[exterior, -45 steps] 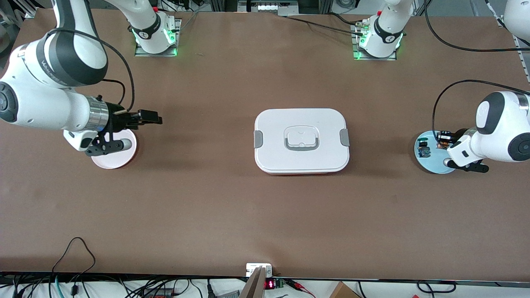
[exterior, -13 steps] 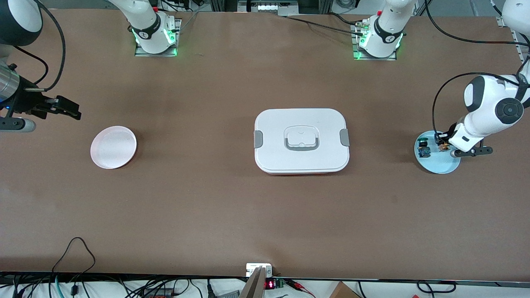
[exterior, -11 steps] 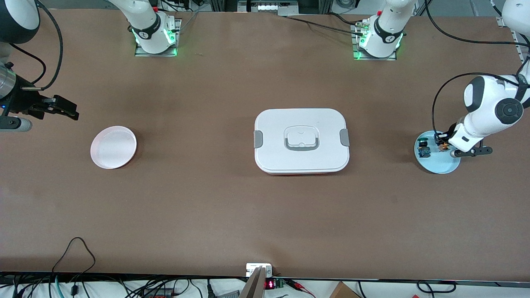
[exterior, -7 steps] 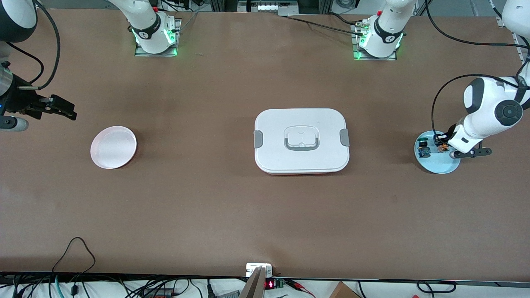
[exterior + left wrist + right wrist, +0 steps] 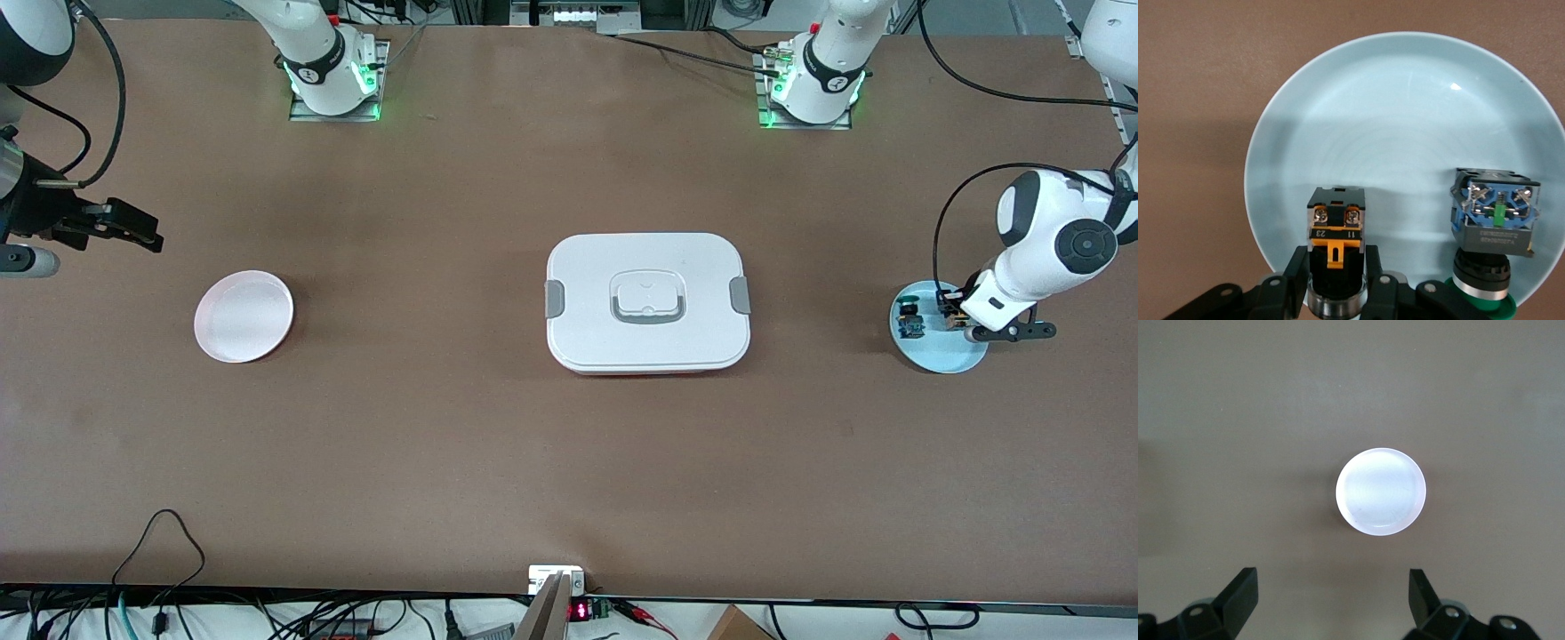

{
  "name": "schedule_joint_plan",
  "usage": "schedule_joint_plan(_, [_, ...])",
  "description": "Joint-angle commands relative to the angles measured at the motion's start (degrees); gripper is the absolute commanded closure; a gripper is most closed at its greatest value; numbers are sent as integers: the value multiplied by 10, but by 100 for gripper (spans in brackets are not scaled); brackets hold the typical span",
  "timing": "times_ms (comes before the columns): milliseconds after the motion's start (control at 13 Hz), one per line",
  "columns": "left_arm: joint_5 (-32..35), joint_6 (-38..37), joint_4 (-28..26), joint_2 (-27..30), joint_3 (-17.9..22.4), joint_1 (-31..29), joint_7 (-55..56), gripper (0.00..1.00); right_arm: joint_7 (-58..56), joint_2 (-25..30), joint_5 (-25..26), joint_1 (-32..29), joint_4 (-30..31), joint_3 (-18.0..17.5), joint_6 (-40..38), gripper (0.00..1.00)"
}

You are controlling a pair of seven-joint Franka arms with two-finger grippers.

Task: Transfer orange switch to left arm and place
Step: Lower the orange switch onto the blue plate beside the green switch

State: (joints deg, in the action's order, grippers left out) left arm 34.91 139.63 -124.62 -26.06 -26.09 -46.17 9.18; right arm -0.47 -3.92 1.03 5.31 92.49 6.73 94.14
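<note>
The orange switch (image 5: 1336,230), black-bodied with an orange tab, sits between the fingers of my left gripper (image 5: 1336,270), which is shut on it over the light blue plate (image 5: 1405,120). I cannot tell whether it still touches the plate. In the front view this gripper (image 5: 951,311) is at the left arm's end of the table. My right gripper (image 5: 133,233) hangs open and empty in the air at the right arm's end, with the pink plate (image 5: 1381,491) showing below between its fingers. The white box (image 5: 647,300) stands at the table's middle.
A blue-bodied switch with a green cap (image 5: 1495,220) stands on the same blue plate (image 5: 938,356), beside the orange one. The pink plate (image 5: 244,316) holds nothing. Cables and a small device (image 5: 556,580) lie along the table edge nearest the front camera.
My right gripper left its place over the pink plate, pulled back toward the right arm's end and still drifts slightly. The left wrist has shifted a little while it holds the orange switch.
</note>
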Motion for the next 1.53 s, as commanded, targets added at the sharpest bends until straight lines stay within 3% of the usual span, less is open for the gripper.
schedule_joint_plan(0, [17,4,14,-13,-5,-7,1,56,-5,1,4,0,-17,-3,-12,0])
schedule_joint_plan(230, [17,9,17,-17,-6,-16,-6,0,-5,2,3,1,-20,-4,-13,0])
schedule_joint_plan(767, [8,9,35,-9,-13,-26,-28,0,-7,1,5,2,-20,-2,-30,0])
schedule_joint_plan(920, [8,-7,41,4,-34,-27,-43,0,-6,1,5,4,-20,-3,-32,0])
schedule_joint_plan(1151, [-11,-123,89,22,-97,-30,-45,0,-7,1,-2,-1,-21,1,-31,0])
schedule_joint_plan(1457, [-116,-277,188,29,-182,-69,-46,0,-7,1,2,2,-21,-2,-31,0])
